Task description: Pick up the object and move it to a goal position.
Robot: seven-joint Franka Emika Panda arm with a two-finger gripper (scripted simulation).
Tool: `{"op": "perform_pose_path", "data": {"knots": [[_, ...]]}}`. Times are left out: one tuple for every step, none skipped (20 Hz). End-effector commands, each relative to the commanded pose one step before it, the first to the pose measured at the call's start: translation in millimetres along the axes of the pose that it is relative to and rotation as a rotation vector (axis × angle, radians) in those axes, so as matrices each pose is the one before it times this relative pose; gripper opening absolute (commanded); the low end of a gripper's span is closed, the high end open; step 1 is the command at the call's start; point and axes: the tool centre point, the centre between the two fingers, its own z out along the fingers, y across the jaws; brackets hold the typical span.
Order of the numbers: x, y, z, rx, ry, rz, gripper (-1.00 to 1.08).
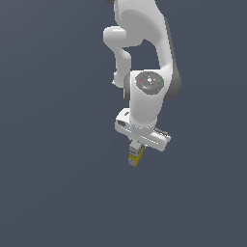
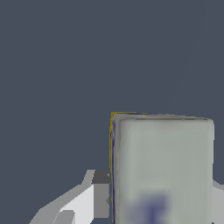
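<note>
Pincer (image 1: 136,150) grips the carton (image 1: 134,157) amid plain grey surroundings.

Tabletop (image 1: 53,193): flat, uniform dark blue-grey, fills whole exterior view behind and beneath my arm. No seams, edges or markings visible on it. Same plain slate surface (image 2: 57,65) fills wrist view beyond my fingers. Faint lighter band runs diagonally across it in exterior view, toward lower part of exterior view's left; shading only. Nothing seen lying directly on tabletop in either view. Cannot tell from these views whether anything under my arm touches it; no shadow or contact line shows.
</note>
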Motion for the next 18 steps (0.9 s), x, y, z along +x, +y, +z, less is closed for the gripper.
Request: {"op": "perform_pose_path", "data": {"knots": [[0.01,-0.15,-0.05,0.00020,0.00018,-0.00013,-1.00],[0.00,0.00,0.00,0.00000,0.00000,0.00000,-1.00],[-0.03,0.08,-0.04,0.00000,0.00000,0.00000,-1.00],[-0.03,0.21,-0.16,0.00000,0.00000,0.00000,-1.00],[-0.08,0.64,-0.49,0.00000,0.00000,0.00000,-1.00],[-0.14,1.07,-0.82,0.00000,0.00000,0.00000,-1.00],[-0.19,1.50,-1.15,0.00000,0.00000,0.00000,-1.00],[-0.25,1.93,-1.49,0.00000,0.00000,0.00000,-1.00],[-0.30,2.37,-1.83,0.00000,0.00000,0.00000,-1.00],[-0.36,2.81,-2.17,0.00000,0.00000,0.00000,-1.00],[-0.41,3.26,-2.51,0.00000,0.00000,0.00000,-1.00],[-0.47,3.72,-2.87,0.00000,0.00000,0.00000,-1.00],[-0.53,4.18,-3.23,0.00000,0.00000,0.00000,-1.00],[-0.59,4.65,-3.59,0.00000,0.00000,0.00000,-1.00],[-0.51,5.30,-3.87,0.00026,-0.00035,0.00022,-1.00],[-0.71,5.62,-4.36,0.00000,0.00000,0.00000,-1.00],[-0.77,6.13,-4.75,0.00000,0.00000,0.00000,-1.00],[-0.75,6.79,-5.18,0.00042,-0.00022,0.00012,-1.00]]}}
